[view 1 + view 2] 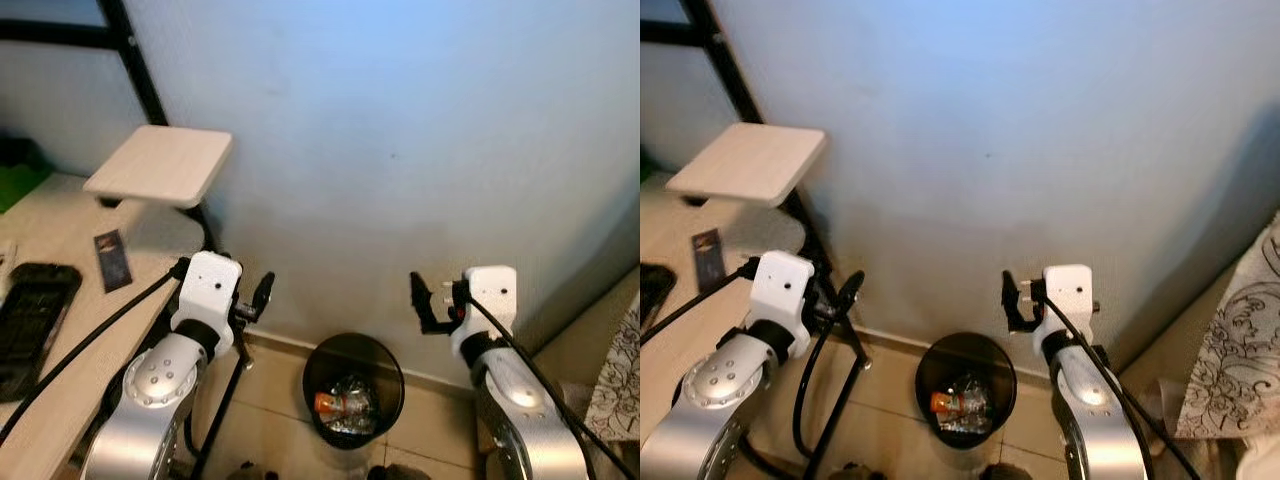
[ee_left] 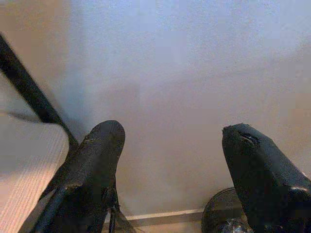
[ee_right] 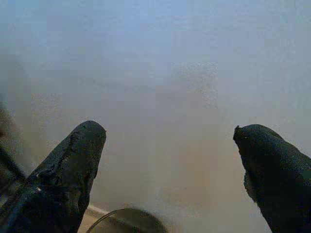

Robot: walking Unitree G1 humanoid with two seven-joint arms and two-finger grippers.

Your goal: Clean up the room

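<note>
A black round waste bin stands on the floor against the pale wall, between my two arms. Inside it lies crumpled clear plastic and a bottle with an orange label. My left gripper is raised to the left of the bin and above it, open and empty. To the right of the bin my right gripper is held at about the same height, open with nothing between its fingers. In the left wrist view the bin's rim shows below the open fingers.
A light wooden desk at the left carries a black phone and a small dark card. A wooden shelf plate sits on a black metal frame. Patterned fabric hangs at the right.
</note>
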